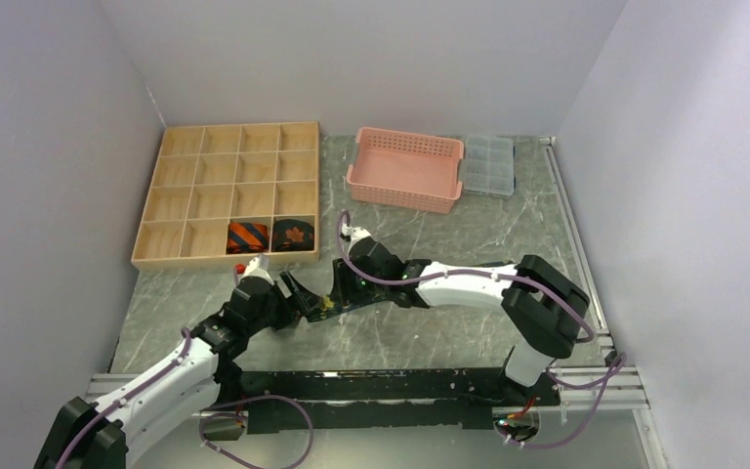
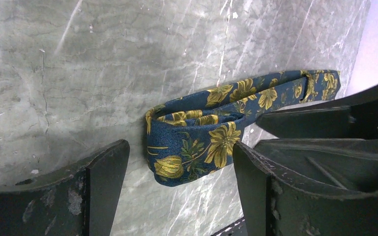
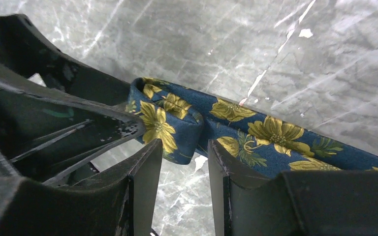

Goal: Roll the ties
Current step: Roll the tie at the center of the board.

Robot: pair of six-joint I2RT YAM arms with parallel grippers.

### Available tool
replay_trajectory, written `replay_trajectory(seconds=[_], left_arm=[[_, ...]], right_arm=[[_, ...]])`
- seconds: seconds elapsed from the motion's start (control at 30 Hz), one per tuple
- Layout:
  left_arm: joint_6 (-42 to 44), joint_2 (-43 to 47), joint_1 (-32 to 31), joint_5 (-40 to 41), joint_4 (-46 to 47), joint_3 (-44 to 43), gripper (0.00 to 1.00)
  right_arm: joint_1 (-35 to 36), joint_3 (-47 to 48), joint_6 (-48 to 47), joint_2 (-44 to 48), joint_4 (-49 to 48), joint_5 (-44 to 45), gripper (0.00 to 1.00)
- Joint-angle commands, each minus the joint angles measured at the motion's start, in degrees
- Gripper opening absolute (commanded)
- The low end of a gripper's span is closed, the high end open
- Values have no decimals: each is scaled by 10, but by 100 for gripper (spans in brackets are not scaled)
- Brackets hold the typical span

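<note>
left gripper [image 2: 179,147] spread wide, straddling rolled end of floral tie [image 2: 197,142] on marble table [image 1: 420,332]. right gripper [image 3: 184,147] narrowly parted at that roll; grip cannot be told. striped tie [image 1: 248,235] and leaf tie [image 1: 293,234] occupy adjoining near-row compartments of wooden tray [image 1: 181,195].

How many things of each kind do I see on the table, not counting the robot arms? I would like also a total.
Ties: 3 (floral tie, striped tie, leaf tie)
Wooden tray: 1
Pink basket: 1
Clear box: 1
Total: 6
</note>
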State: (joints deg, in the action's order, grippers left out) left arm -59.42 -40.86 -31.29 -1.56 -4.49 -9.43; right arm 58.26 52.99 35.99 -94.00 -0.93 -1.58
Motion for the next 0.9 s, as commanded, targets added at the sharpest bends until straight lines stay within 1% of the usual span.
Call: replay_trajectory(seconds=[0.0, 0.2, 0.47, 0.7, 0.87], left_arm=[[11, 5, 4, -20, 16, -1, 81], [15, 16, 4, -25, 10, 6, 79], [19, 32, 6, -31, 11, 21, 78], [27, 8, 5, -39, 33, 25, 76], [28, -4, 6, -42, 41, 25, 75]], right_arm=[[2, 19, 14, -29, -13, -39, 43], [-15, 13, 39, -56, -38, -75, 41], [-59, -45, 97, -82, -158, -175, 40], [-72, -49, 118, -115, -197, -224, 39], [-75, -57, 144, -137, -247, -257, 39]])
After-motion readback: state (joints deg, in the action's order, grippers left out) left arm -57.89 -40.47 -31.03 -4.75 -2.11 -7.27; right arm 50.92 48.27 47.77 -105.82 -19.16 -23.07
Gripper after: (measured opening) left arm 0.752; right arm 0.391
